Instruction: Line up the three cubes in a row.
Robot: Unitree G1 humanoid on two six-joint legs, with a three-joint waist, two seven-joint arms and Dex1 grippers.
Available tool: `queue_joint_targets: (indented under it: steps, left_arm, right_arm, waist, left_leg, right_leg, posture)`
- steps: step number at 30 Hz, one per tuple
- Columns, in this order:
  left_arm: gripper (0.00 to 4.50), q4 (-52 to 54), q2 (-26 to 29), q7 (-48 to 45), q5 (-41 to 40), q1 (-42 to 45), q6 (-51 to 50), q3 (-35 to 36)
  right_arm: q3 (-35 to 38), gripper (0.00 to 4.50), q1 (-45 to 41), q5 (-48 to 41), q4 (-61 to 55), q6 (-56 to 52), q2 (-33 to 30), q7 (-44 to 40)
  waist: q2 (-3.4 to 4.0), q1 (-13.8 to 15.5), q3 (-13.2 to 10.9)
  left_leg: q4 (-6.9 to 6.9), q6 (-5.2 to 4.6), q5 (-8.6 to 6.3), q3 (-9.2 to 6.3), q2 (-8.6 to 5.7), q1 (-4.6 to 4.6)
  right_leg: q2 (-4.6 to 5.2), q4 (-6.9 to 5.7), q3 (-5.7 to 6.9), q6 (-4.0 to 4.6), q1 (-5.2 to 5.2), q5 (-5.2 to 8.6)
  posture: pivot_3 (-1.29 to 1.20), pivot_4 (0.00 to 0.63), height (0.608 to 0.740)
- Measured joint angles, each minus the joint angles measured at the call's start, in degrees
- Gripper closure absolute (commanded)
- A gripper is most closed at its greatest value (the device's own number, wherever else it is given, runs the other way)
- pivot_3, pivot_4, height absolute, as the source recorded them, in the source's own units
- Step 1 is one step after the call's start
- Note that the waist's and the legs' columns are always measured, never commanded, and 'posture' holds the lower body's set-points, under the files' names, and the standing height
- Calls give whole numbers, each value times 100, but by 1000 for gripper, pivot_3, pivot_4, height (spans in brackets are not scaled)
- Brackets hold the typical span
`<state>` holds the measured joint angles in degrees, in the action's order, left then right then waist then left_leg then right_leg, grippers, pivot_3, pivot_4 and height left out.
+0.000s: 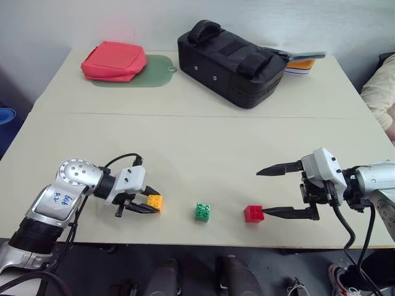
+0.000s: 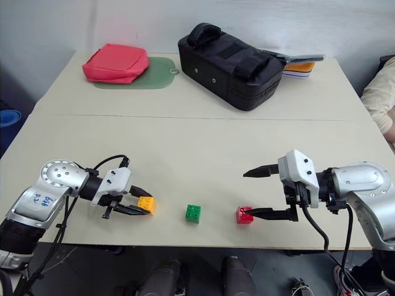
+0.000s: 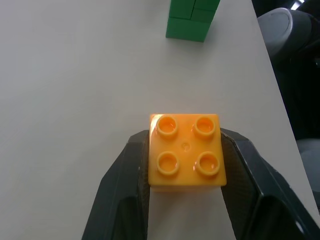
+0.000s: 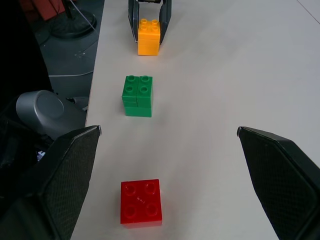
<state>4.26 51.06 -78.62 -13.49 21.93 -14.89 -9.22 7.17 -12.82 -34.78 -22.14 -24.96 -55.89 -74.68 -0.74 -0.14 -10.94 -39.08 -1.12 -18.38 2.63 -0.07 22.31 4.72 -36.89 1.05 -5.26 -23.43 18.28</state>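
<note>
Three cubes lie in a row near the table's front edge. The orange-yellow cube [image 1: 154,201] is at the left, and my left gripper [image 1: 145,203] is shut on it, a finger [image 3: 127,170] pressed against each side. The green cube [image 1: 202,211] stands free in the middle. The red cube [image 1: 253,213] is at the right. My right gripper [image 1: 261,193] is open wide, its lower fingertip touching or nearly touching the red cube's right side. In the right wrist view the red cube [image 4: 141,201], green cube [image 4: 138,95] and orange-yellow cube [image 4: 149,36] run roughly in one line.
A black bag [image 1: 234,61] sits at the back centre of the table [image 1: 197,142]. A red pouch [image 1: 114,60] rests on a green mat [image 1: 157,74] at the back left. A person's sleeve [image 1: 382,86] shows at the right edge.
</note>
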Motion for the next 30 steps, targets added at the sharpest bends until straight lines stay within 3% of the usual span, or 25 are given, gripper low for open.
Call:
queue_joint_targets:
  steps: [12,21,26,30]
  left_arm:
    - [2986,-68,-64,172,173,11,344,-30]
    - [191,-62,-24,167,180,-86,179,-42]
    - [44,-30,138,76,-53,-93,-20,145]
    - [44,161,868,-325,-462,-507,-183,814]
  right_arm:
    - [0,0,-10,-1,0,-1,0,20]
    - [0,0,-33,-2,3,-2,3,37]
    - [8,0,14,-2,5,4,-6,-29]
    - [456,0,728,-4,39,96,-346,-456]
  waist:
    - [0,17,0]
    - [0,1,0]
    - [0,0,0]
    - [0,-1,0]
  left_leg:
    - [0,-1,0,0,-4,-3]
    - [2,0,0,0,-3,-2]
    - [3,0,0,0,-2,-1]
    - [14,-1,-1,-1,-1,0]
  right_leg:
    - [6,5,0,0,2,0]
    - [5,1,1,0,-1,0]
    - [5,2,1,1,-1,0]
    - [7,9,2,2,-2,1]
  posture:
    - [0,150,740]
    - [0,150,740]
    - [0,150,740]
    - [0,150,740]
